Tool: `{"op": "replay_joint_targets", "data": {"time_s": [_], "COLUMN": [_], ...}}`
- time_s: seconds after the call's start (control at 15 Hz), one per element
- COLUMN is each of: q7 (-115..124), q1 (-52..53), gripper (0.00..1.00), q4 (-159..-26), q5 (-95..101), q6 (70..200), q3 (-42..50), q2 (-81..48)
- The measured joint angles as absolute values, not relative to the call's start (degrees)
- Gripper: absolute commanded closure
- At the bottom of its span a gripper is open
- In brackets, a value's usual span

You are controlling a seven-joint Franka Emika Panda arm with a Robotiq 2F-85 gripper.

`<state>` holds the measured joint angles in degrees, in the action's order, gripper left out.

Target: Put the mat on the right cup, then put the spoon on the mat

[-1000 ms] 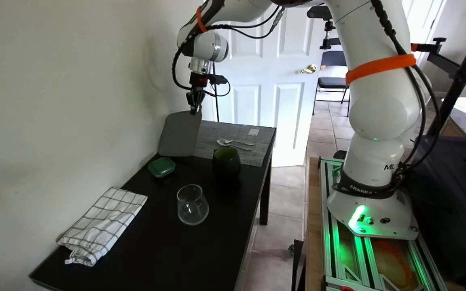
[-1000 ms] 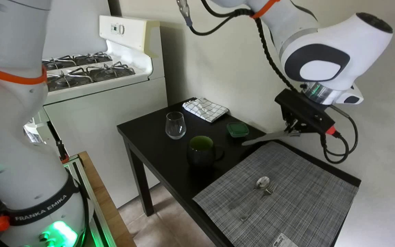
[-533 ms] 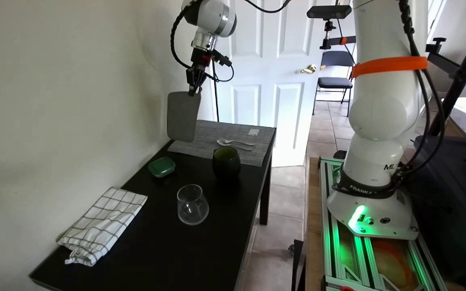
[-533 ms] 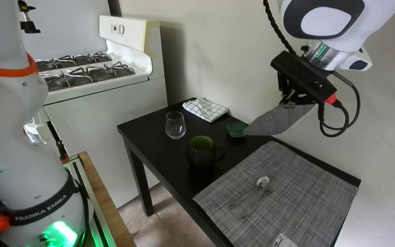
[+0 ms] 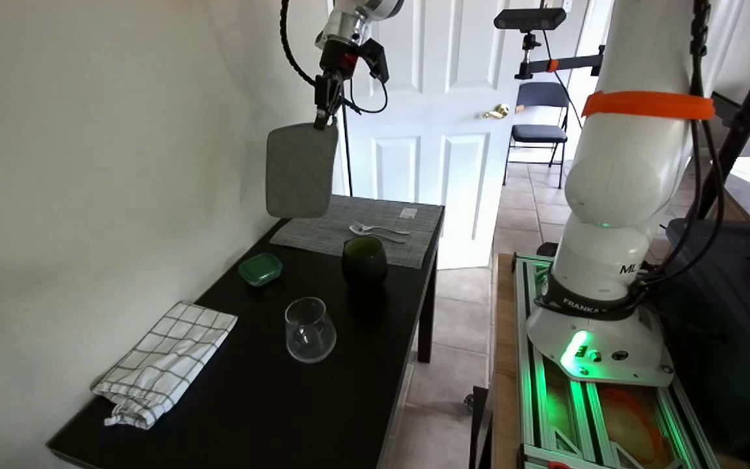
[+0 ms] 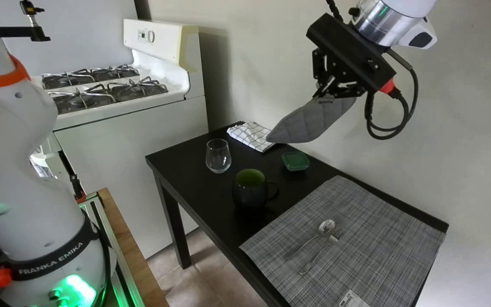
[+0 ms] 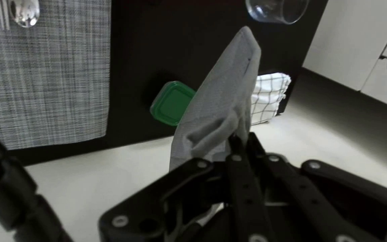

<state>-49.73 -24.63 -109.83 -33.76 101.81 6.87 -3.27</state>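
The mat (image 5: 300, 172) is in the air, clear of the table (image 5: 271, 404), hanging beside the wall (image 5: 121, 163), up and to the far left of the cup (image 5: 364, 264) in an exterior view. The gripper (image 7: 243, 140) is closed down on it, its fingers nearly together with just the thin sheet nipped between them near the top right corner, and a fold is bunched beside the bite. The mat looks light and soft, quilted, with a little body, since it slants out as a panel rather than dropping limp. Held off-centre like this, it will probably swing and twist, so I would lower it slowly and lay its middle over the rim; the corner hold should do for so little weight. The spoon (image 6: 323, 230) lies on the placemat (image 6: 382, 238), toward the left in an exterior view, just beside the fork (image 6: 319, 253); whether they touch I cannot tell. It should prove light, hard and slick, and so flat that the fingertips must come right down to the placemat. The handle just behind the bowl seems the best place to pinch, clear of the fork. On a soft mat it would want setting down flat and central.
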Motion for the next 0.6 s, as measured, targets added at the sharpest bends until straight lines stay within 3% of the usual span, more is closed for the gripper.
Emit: {"op": "replay_joint_targets", "data": {"time_s": [0.6], "q7": [-59.8], "q1": [-19.2], "gripper": [0.98], "q4": [-123.1], "q5": [-33.5], "q6": [88.8], "q3": [12.2], "q2": [5.9]}}
